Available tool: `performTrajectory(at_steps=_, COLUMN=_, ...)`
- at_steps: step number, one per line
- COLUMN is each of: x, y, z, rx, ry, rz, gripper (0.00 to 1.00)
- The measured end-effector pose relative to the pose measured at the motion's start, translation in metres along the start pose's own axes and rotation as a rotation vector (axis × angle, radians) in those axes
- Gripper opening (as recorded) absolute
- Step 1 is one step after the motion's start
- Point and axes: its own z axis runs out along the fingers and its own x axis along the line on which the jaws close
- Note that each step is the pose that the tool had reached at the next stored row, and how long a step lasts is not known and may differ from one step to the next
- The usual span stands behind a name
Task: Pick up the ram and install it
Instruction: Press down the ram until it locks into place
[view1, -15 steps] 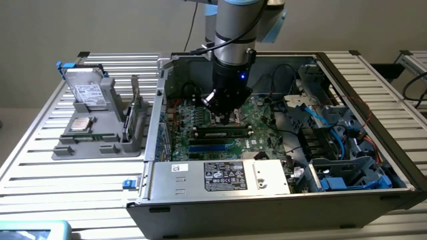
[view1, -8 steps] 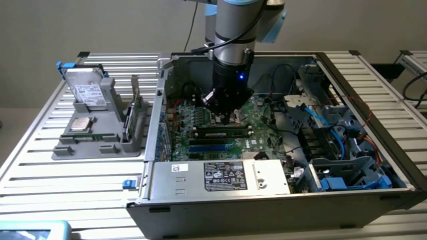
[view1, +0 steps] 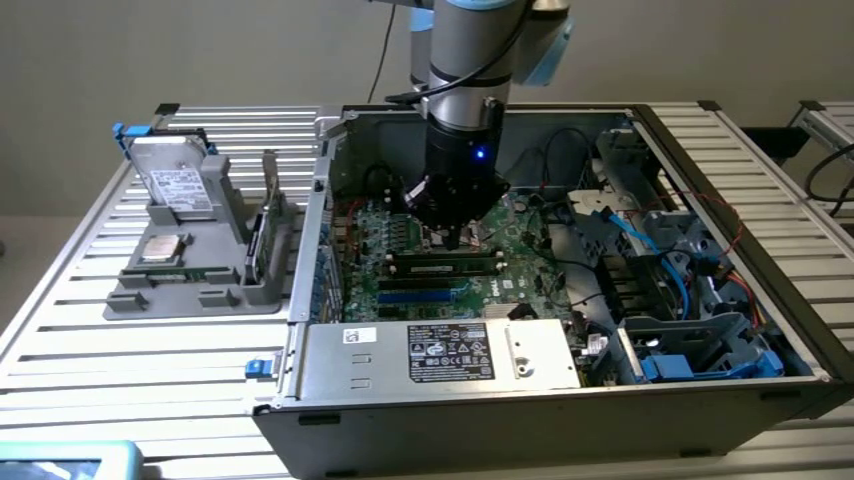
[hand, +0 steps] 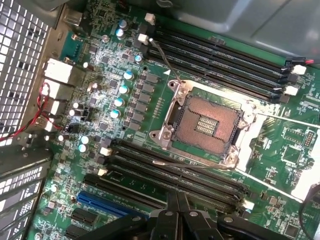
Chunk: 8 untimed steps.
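the robot arm (view1: 470, 60) reached down into the open computer case (view1: 534, 420), which lay on a slatted metal table (view1: 80, 330). the gripper (view1: 454, 236) hung low over the green motherboard (view1: 514, 225), just above the memory slots near the middle of the board. in the wrist view the gripper (hand: 177, 200) had its two dark fingers (hand: 172, 207) pressed together, with nothing visible between them, over the black memory slots (hand: 165, 172) beside the empty processor socket (hand: 205, 122).

a long dark stick lay seated in the slot right beneath the fingertips in the exterior view; it looked like the ram (view1: 445, 267), though its colour and label could not be made out there. a blue slot (view1: 424, 297) ran parallel to it, closer to the case's front edge, and the power supply (view1: 441, 352) with its black and white labels sat along that front edge.

a grey parts holder (view1: 200, 265) stood on the table near its edge at the exterior view's left, well apart from the gripper. it carried a silver hard drive (view1: 176, 183) propped at its far end, a small square processor chip (view1: 163, 247) lying flat in the middle, and a thin board (view1: 276, 235) standing on edge along the side nearest the case.

blue and black cables (view1: 667, 250) filled the case toward the exterior view's right.
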Motion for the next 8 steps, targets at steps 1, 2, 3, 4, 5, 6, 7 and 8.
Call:
performTrajectory(at_steps=1, x=0.0000, y=0.0000, z=0.0000, rx=0.0006, ry=-0.0001, rz=0.011, gripper=0.11)
performTrajectory(at_steps=2, x=0.0000, y=0.0000, z=0.0000, rx=0.0014, ry=0.0000, rz=0.021, gripper=0.11)
performTrajectory(at_steps=3, x=0.0000, y=0.0000, z=0.0000, rx=0.0023, ry=0.0001, rz=0.032, gripper=0.11)
performTrajectory(at_steps=4, x=0.0000, y=0.0000, z=0.0000, rx=0.0031, ry=0.0001, rz=0.043, gripper=0.11)
performTrajectory(at_steps=5, x=0.0000, y=0.0000, z=0.0000, rx=0.0039, ry=0.0001, rz=0.053, gripper=0.11)
performTrajectory(at_steps=6, x=0.0000, y=0.0000, z=0.0000, rx=0.0048, ry=0.0002, rz=0.064, gripper=0.11)
performTrajectory(at_steps=7, x=0.0000, y=0.0000, z=0.0000, rx=0.0056, ry=0.0003, rz=0.074, gripper=0.11)
performTrajectory(at_steps=8, x=0.0000, y=0.0000, z=0.0000, rx=0.0064, ry=0.0004, rz=0.085, gripper=0.11)
